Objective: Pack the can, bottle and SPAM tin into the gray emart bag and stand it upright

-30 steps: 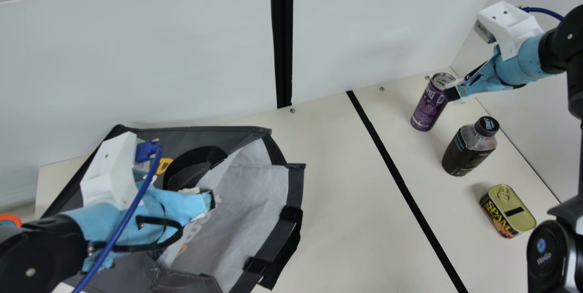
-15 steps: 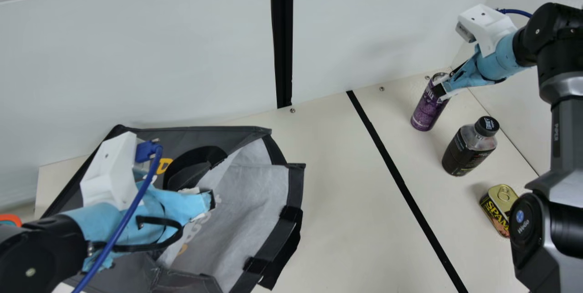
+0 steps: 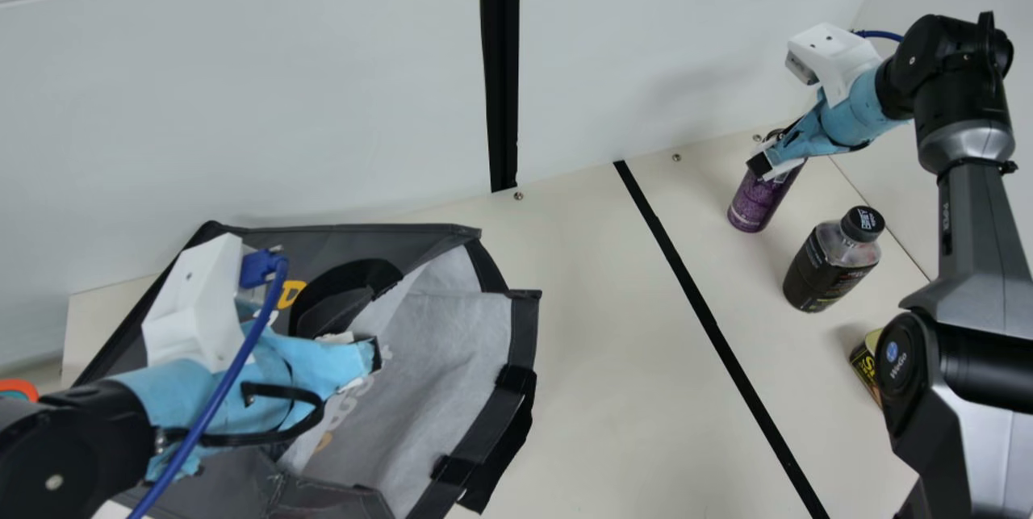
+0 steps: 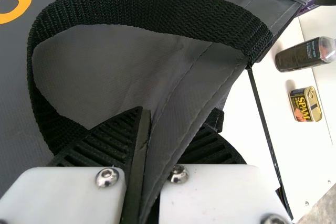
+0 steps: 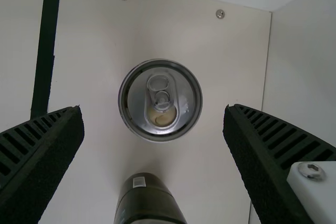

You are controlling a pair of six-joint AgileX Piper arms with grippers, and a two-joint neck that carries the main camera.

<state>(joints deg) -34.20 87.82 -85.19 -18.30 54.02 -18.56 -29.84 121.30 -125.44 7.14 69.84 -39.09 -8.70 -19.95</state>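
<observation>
Purple cylindrical can [image 3: 755, 207] stood far right by right gripper [image 3: 771, 164], spread wide, empty. Black-capped dark bottle [image 3: 826, 267], yellow-lettered SPAM tin [image 3: 863, 364] sat nearer. At left, left gripper [image 3: 373, 354] pinched edge of gray fabric emart bag [image 3: 416, 236].

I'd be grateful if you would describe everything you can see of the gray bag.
The bag looks like dark gray fabric, creased, with a pale gray lining, black strap handles and yellow-orange lettering. It lies slumped on the table at the main view's left, its open mouth toward that view's right. The left gripper pinches its fabric beside one handle. The left arm hides part of it.
</observation>
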